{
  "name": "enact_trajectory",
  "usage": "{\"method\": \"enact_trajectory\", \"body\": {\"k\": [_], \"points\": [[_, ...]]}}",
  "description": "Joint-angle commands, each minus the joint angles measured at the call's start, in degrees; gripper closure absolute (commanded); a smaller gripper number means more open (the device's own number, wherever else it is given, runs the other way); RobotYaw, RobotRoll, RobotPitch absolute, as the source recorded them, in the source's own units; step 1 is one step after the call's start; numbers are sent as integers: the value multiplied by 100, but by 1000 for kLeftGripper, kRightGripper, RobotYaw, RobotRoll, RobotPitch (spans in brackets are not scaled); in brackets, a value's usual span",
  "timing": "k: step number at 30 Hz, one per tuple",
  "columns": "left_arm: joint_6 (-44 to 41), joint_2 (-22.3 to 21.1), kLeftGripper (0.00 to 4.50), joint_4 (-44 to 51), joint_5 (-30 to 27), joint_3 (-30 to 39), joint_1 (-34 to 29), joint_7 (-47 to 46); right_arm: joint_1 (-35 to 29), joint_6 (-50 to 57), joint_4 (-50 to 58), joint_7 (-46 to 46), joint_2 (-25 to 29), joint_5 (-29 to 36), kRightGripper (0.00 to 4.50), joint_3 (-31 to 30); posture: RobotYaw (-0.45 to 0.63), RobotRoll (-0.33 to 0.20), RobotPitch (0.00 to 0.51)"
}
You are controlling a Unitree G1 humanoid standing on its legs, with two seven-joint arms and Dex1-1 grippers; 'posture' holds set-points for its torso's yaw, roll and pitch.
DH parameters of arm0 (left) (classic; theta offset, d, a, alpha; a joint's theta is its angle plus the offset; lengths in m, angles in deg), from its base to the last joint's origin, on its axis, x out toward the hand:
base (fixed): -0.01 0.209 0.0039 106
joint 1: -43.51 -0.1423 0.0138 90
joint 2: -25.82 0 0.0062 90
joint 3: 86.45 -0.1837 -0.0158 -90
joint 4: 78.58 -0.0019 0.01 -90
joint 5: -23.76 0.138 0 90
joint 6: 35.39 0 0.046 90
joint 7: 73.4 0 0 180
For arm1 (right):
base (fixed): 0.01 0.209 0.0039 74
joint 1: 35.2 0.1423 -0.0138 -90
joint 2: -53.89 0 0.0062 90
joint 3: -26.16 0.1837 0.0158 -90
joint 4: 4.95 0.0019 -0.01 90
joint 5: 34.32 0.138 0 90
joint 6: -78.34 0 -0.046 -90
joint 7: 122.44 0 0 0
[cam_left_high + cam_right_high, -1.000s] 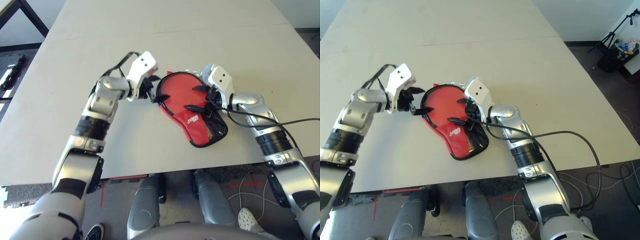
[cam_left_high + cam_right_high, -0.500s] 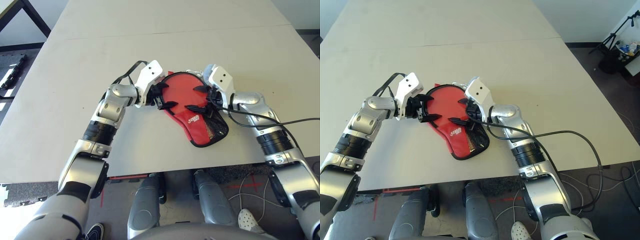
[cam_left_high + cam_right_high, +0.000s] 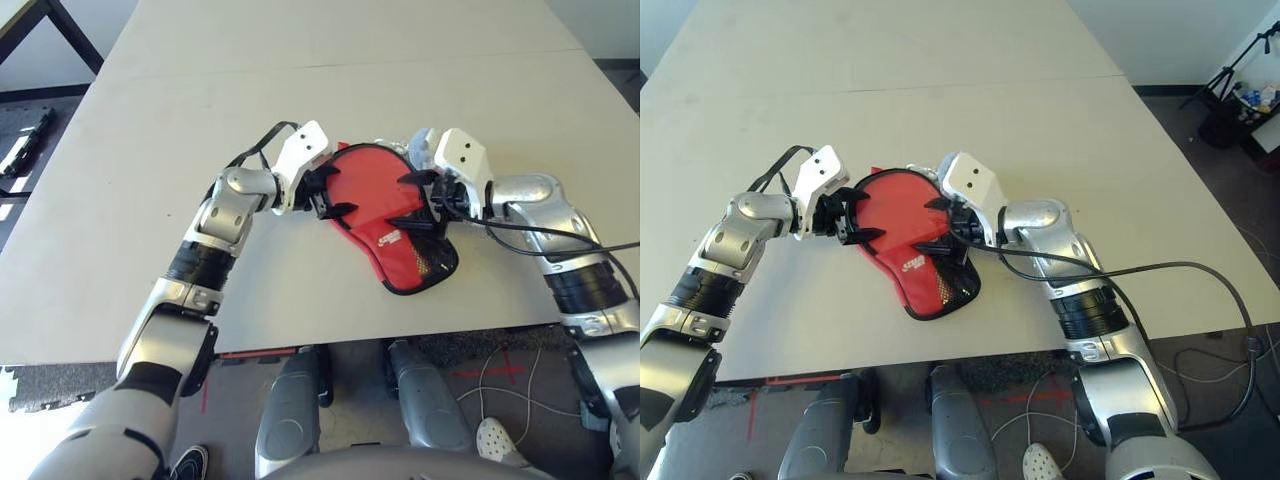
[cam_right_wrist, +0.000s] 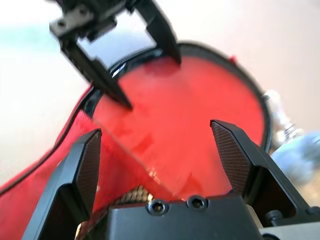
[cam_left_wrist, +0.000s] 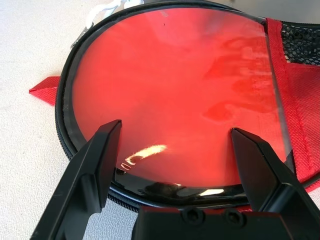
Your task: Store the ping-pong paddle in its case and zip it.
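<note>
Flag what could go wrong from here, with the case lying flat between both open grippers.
1. The case lies loose on the table with both grippers open, so a one-sided push from the left gripper could slide it rather than pin it.
2. The right gripper hangs over the mesh panel; a fingertip might snag it.
3. The case's narrow end sits near the table's front edge.
</note>
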Motion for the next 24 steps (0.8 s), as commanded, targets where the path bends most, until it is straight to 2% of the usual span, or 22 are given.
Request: {"method": "enact_trajectory", "body": {"k": [1, 8, 13, 24], "points": [[-187, -12, 37, -168, 172, -317, -267, 40, 178, -32, 129, -617, -211, -15, 0, 284, -68, 0, 256], [-255, -10, 37, -78, 160, -332, -333, 16, 245, -111, 149, -2211, -621, -570, 0, 518, -66, 0, 259], [-328, -26, 37, 36, 152, -333, -390, 10, 10, 431, 444, -2792, -769, -754, 0, 523, -58, 0, 265], [-359, -24, 37, 85, 169, -354, -348, 5, -251, 1120, 329, -2940, -811, -760, 0, 375, -57, 0, 265]]}}
